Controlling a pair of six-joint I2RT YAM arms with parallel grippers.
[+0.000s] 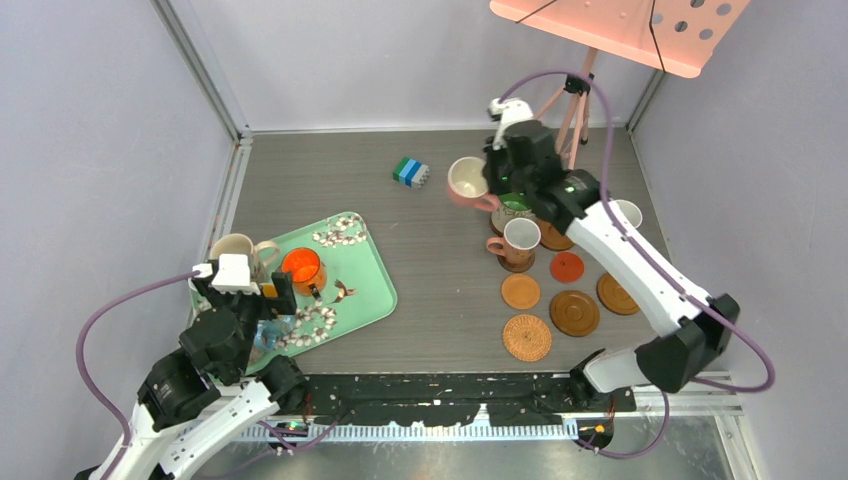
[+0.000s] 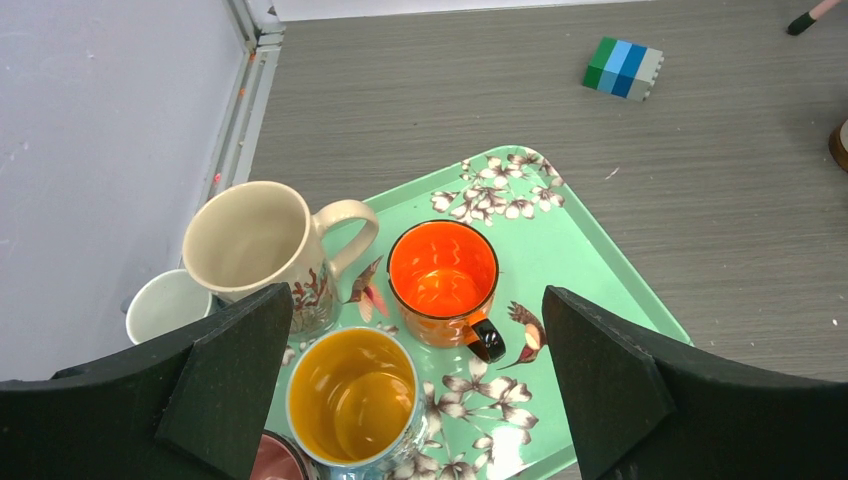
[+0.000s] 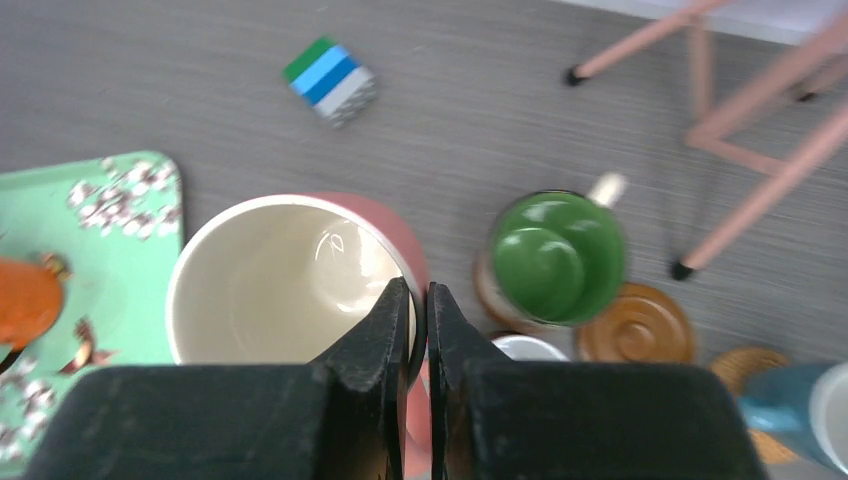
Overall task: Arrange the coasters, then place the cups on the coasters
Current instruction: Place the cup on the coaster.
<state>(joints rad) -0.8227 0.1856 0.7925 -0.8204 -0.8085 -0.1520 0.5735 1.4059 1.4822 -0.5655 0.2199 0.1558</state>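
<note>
right tool (image 3: 419, 305) pinches the pink cup (image 1: 468, 183) rim; bare coasters (image 1: 567, 267) lie lower right; left tool (image 2: 415, 370) gapes

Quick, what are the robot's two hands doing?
Left end effector: open, holding nothing.
Right end effector: shut on the pink cup rim.

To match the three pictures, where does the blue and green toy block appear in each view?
Top view: toy block at upper middle, on the bare table.
Left wrist view: top right.
Right wrist view: top, left of centre.
Shared landmark: the green floral tray.
</note>
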